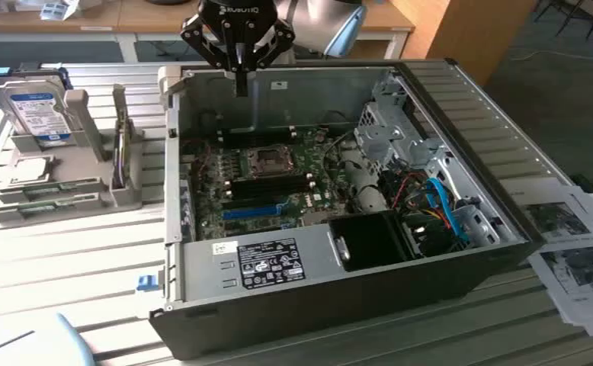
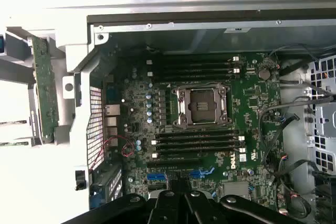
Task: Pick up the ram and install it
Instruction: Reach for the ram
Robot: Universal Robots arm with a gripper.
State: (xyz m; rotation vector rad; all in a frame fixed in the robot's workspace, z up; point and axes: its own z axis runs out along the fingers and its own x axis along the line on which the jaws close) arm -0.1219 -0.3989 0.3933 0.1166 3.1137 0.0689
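Note:
The ram (image 1: 122, 156) is a thin green stick standing on edge in a grey holder (image 1: 68, 194), to the exterior view's left of the open computer case (image 1: 327, 290). In the wrist view the ram (image 2: 44, 95) lies outside the case wall. My gripper (image 1: 242, 85) hangs above the open case, shut with nothing between its fingers, well apart from the ram. Inside the case, the green motherboard (image 2: 252, 103) shows two banks of black memory slots (image 2: 197, 144) on either side of the processor socket (image 2: 202, 106). The gripper (image 2: 178, 198) sits over the board.
A silver, blue-labelled hard drive (image 1: 34, 114) stands upright in the same holder at the back. Cables (image 1: 434, 202) and a drive cage (image 1: 393, 130) fill the case's side toward the exterior view's right. Printed sheets (image 1: 576, 252) lie on the table there.

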